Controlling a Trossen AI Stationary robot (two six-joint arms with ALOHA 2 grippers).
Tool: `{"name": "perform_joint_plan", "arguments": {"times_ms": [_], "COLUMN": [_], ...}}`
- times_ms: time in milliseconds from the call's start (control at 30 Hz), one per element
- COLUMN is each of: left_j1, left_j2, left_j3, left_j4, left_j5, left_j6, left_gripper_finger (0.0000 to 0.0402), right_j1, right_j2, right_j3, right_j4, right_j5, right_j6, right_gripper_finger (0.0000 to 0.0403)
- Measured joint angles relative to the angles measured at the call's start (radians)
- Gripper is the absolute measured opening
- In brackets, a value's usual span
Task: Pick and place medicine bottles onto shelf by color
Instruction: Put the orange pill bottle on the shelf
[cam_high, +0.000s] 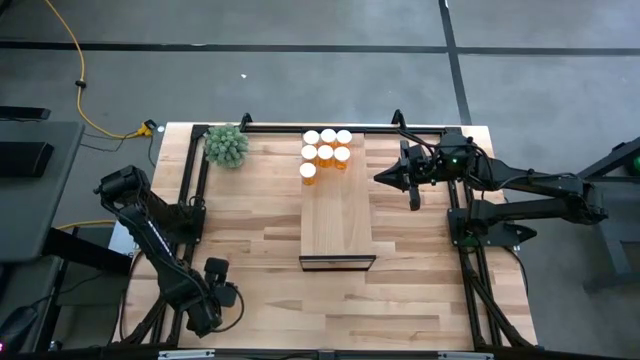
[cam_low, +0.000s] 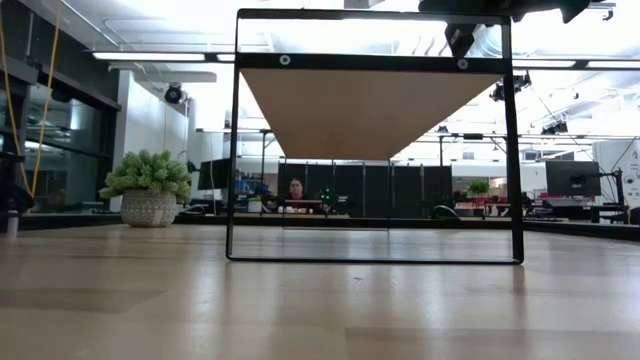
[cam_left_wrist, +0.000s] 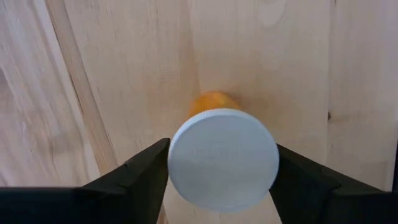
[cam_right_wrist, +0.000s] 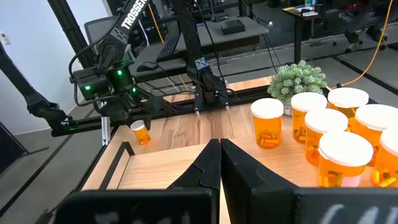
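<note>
The striped butcher-block tabletop carried a pale plain-wood shelf with a dark metal end edge. Seven orange translucent bottles with white caps clustered at its far end, near a green bushy plant. At the table's near left corner, the left gripper straddled an eighth white-capped orange bottle, its fingers right at the cap's sides. The right gripper, jaws together, hovered beside the shelf. Beyond lay an office with desks and ceiling lights.

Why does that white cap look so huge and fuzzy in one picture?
In the left wrist view the bottle sits right at the lens between the left gripper fingers, so its cap looks soft. In the low view, bright ceiling lights wash out the background.
</note>
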Motion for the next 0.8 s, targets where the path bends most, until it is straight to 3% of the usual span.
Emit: {"name": "perform_joint_plan", "arguments": {"times_ms": [267, 467, 633, 800], "left_j1": [0.007, 0.063, 0.156, 0.320], "left_j2": [-0.039, -0.162, -0.277, -0.331], "left_j3": [0.004, 0.046, 0.124, 0.281], "left_j4": [-0.004, -0.068, -0.202, -0.384], "left_j5": [0.004, 0.003, 0.004, -0.019], "left_j6": [0.002, 0.008, 0.066, 0.186], "left_gripper_finger": [0.0192, 0.0201, 0.0206, 0.0200], "right_j1": [0.000, 0.000, 0.000, 0.000], "right_j2": [0.000, 0.000, 0.000, 0.000], "right_j3": [0.000, 0.000, 0.000, 0.000], "right_j4": [0.000, -0.002, -0.007, -0.007], "right_j5": [0.000, 0.000, 0.000, 0.000], "right_j6": [0.000, -0.006, -0.008, -0.008], "right_gripper_finger": [0.0000, 0.0000, 0.0000, 0.0000]}}
